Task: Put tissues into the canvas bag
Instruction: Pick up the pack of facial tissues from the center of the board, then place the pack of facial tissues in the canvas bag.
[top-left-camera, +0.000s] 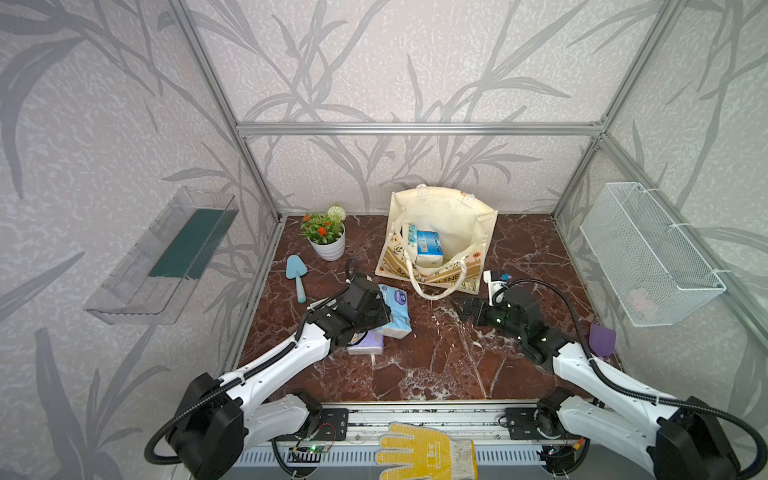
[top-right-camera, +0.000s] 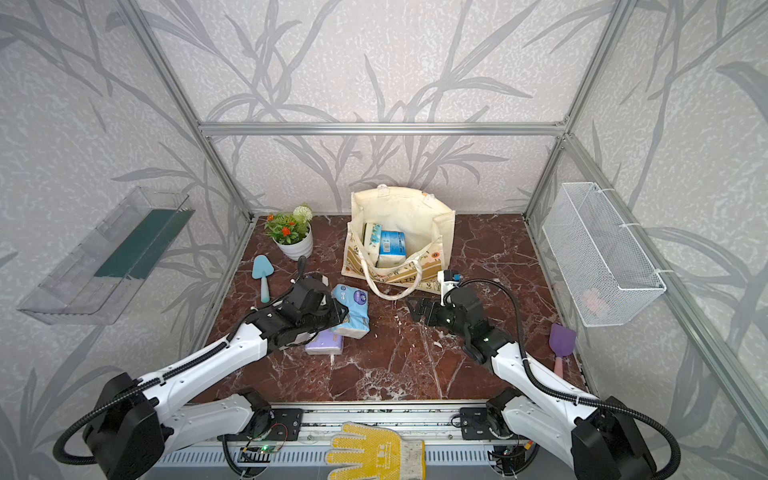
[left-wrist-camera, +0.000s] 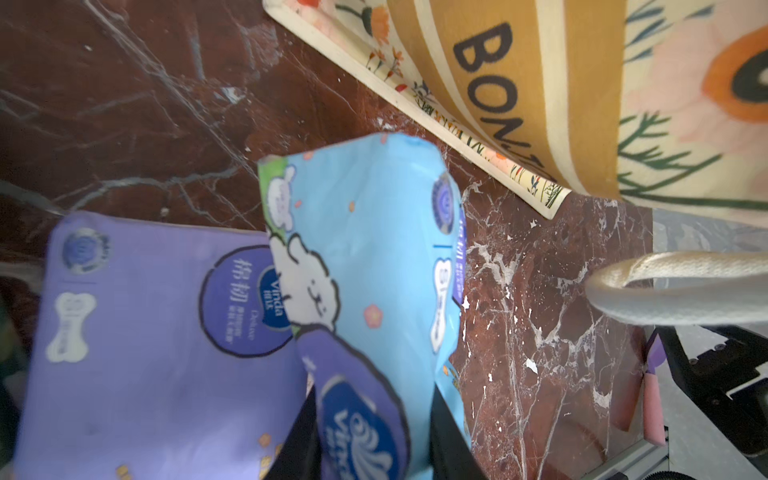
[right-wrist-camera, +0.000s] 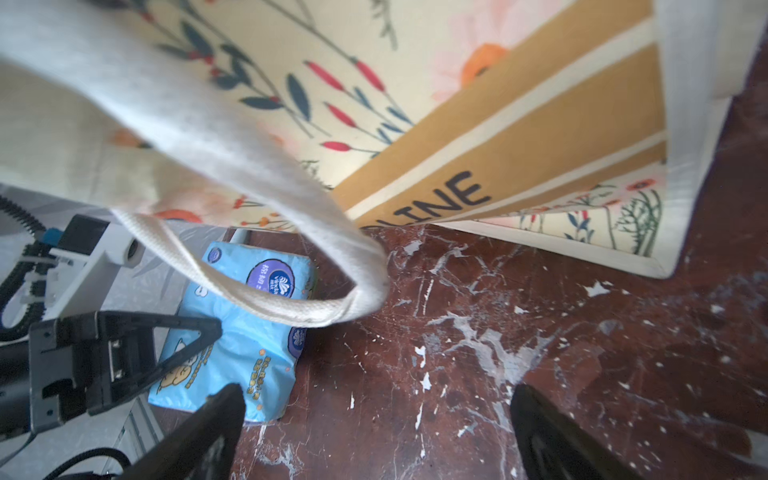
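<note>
Red-brown marble tabletop (top-left-camera: 436, 365) inside a booth papered with grey leaves. Left gripper (left-wrist-camera: 374, 453) is clamped on one end of a blue tissue pack (left-wrist-camera: 365, 249), which tilts over a lilac pack (left-wrist-camera: 158, 340) lying flat. Right gripper (right-wrist-camera: 378, 428) has its jaws spread wide and empty, just above the marble near the rope handle (right-wrist-camera: 291, 307) of the canvas bag (top-left-camera: 453, 212). This bag stands open at the back, with more tissue packs (top-left-camera: 428, 249) inside.

Five tissue packs (top-left-camera: 399, 316) (top-left-camera: 365, 345) (top-left-camera: 428, 245) (top-left-camera: 410, 233), one bag (top-left-camera: 457, 212), two trowels (top-left-camera: 296, 266) (top-left-camera: 601, 340).
</note>
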